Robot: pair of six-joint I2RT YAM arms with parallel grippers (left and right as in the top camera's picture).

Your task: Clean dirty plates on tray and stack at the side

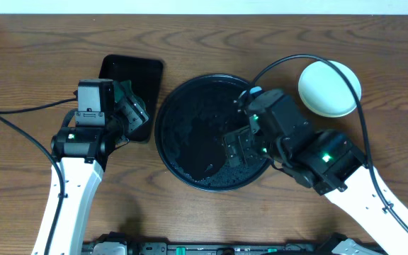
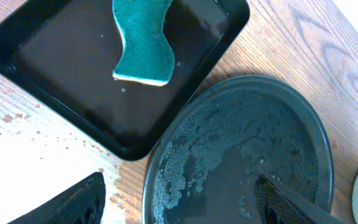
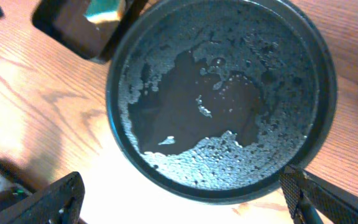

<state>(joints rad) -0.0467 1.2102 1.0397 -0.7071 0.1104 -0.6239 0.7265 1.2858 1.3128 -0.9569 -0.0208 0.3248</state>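
Nearest the right wrist camera, two dark fingers are seen spread wide at the lower corners of the view, with nothing between them. The right gripper is held empty over the right part of the tray, which is set at the middle of the worktop. The tray's floor is coated with a film of water and beads, and no plate is seen on it.

The plates are placed toward the far right of the worktop. Only a pale top plate can be made out, so the number beneath cannot be told.

The left gripper is likewise parted and empty, above the rectangular tray toward the far left, where the teal sponge is laid.

The work appears nearly finished. For the closing step, the right gripper would best be raised straight up, so that the wet tray is not dragged and the stack beside it is not nudged.
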